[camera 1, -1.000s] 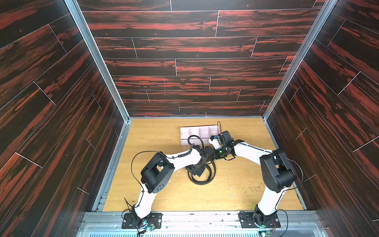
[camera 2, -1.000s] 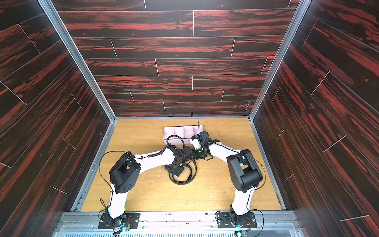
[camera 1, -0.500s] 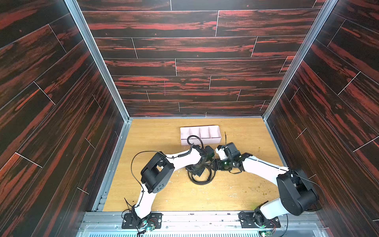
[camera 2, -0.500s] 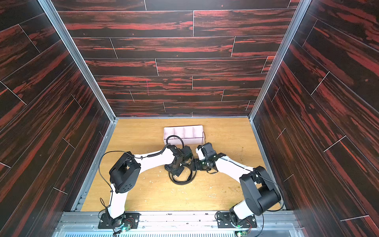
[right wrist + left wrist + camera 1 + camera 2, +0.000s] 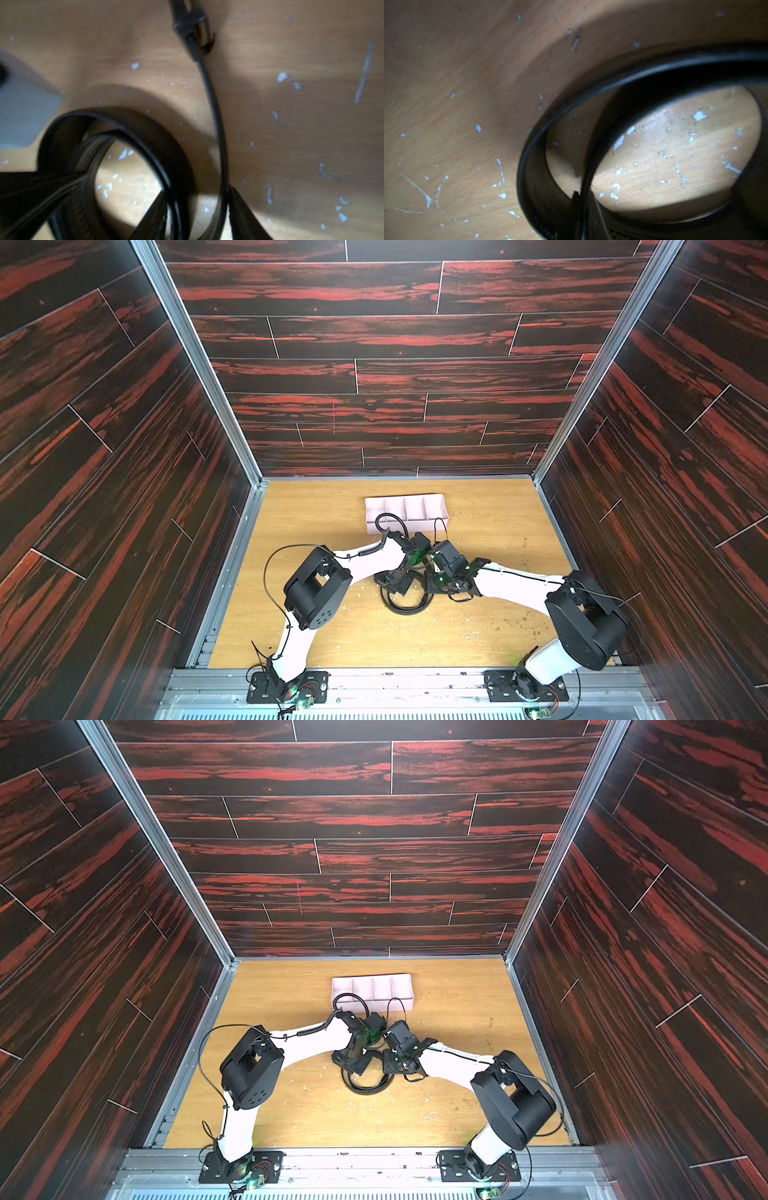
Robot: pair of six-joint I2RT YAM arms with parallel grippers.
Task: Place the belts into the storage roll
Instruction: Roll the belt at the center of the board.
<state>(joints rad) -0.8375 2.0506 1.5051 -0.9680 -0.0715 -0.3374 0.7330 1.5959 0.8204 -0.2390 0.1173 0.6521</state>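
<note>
Over the wood counter (image 5: 332,639), the right fingers (image 5: 245,218) have swung back from the storage roll (image 5: 432,527) and now straddle, not yet closed, the belt (image 5: 404,610) coiled just beside the clenched left fingers (image 5: 391,583), which apparently pinch its strap, so stowing lies ahead.

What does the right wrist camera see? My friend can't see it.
A black belt lies coiled in loose loops on a scratched wooden table, its buckle end trailing away. The right gripper straddles more than one strand, jaws open.
</note>
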